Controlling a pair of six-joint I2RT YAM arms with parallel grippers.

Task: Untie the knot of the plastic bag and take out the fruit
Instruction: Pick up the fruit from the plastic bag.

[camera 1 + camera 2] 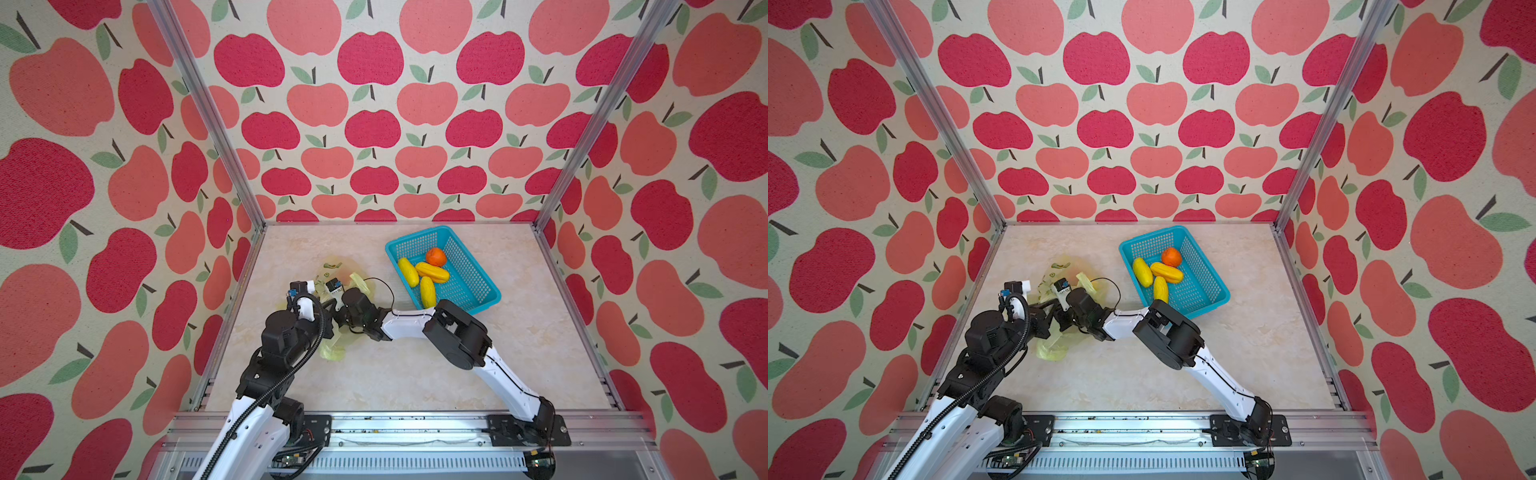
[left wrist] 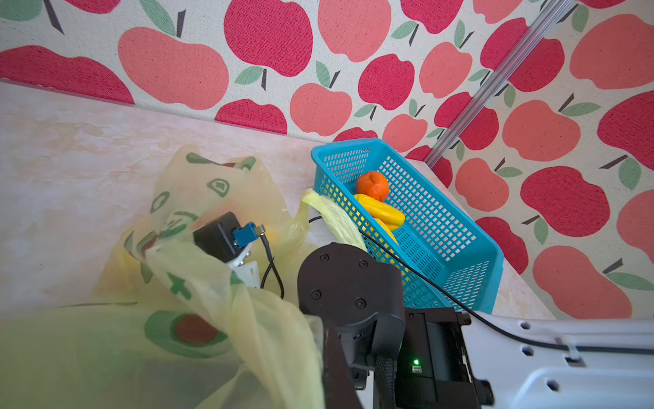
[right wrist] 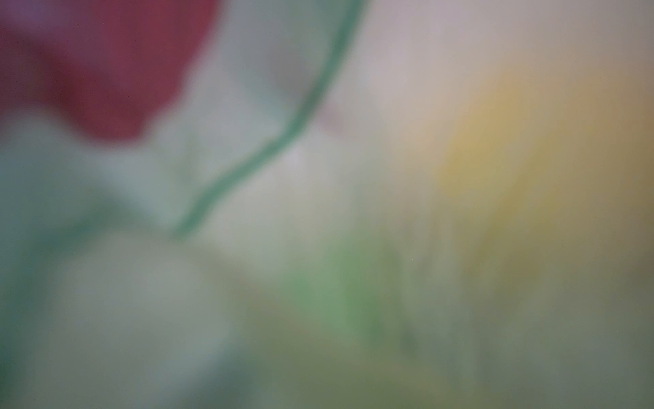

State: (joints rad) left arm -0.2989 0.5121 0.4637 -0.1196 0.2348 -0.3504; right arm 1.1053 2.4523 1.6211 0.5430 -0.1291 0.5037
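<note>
The plastic bag (image 1: 332, 352) lies crumpled on the left half of the table (image 1: 415, 374), and both arms meet over it. My left gripper (image 1: 326, 311) is closed tight on a fold of its film. My right gripper (image 1: 341, 318) is buried in the bag; its wrist view is only blur, so I cannot tell how wide it stands. Fruit sits in the turquoise basket (image 1: 478, 291), far right: an orange (image 1: 436, 257) and three yellow pieces (image 1: 432, 272).
</note>
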